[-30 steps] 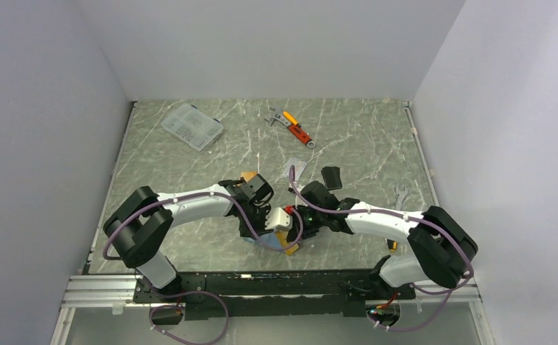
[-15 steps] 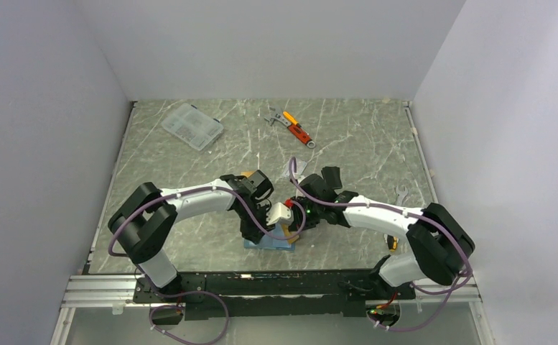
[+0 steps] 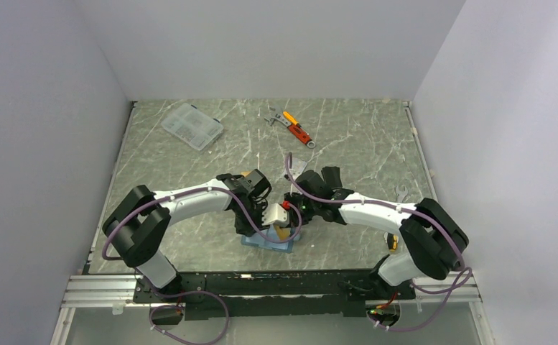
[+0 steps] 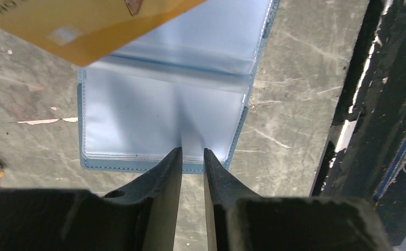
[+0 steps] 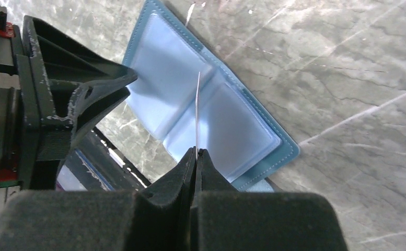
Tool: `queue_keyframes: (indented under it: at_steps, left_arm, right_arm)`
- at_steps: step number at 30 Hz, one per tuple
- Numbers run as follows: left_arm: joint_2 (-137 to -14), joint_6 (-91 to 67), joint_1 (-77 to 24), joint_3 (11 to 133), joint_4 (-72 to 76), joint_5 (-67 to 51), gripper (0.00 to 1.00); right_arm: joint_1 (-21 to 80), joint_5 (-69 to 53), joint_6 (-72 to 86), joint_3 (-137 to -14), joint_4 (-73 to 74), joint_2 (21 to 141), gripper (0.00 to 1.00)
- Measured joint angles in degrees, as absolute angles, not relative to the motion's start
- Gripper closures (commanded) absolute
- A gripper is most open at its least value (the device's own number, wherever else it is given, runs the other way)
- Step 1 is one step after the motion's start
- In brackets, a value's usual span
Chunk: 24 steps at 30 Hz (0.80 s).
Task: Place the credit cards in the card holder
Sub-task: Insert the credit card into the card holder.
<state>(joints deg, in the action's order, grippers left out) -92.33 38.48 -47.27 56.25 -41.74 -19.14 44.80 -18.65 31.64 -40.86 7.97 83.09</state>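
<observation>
Hovering over the open card holder (image 5: 245, 133) on the surface (image 5: 347, 78), the right pincer (image 5: 196, 152) pinched a credit card (image 4: 85, 23) edge-down. The left pincer (image 4: 193, 152) stood narrow at its edge, grip unclear. Insertion probably needed aligning with a pocket.

top view looks down from behind; both close wrist views share the card holder (image 4: 159, 120).
</observation>
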Motion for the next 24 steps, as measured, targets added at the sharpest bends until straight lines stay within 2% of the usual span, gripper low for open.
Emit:
queue_keyframes:
  at_steps: [13,24]
  left_arm:
    - [-91.5,41.8,-47.1,55.2,-44.2,-18.6,0.72]
    - [-89.9,42.1,-46.6,59.9,-52.5,-28.8,0.64]
  right_arm:
    - [47.7,-19.8,35.4,-42.4,7.6,87.9,1.00]
    - [48.2,-15.5,31.2,-51.1,17.8,91.4,1.00]
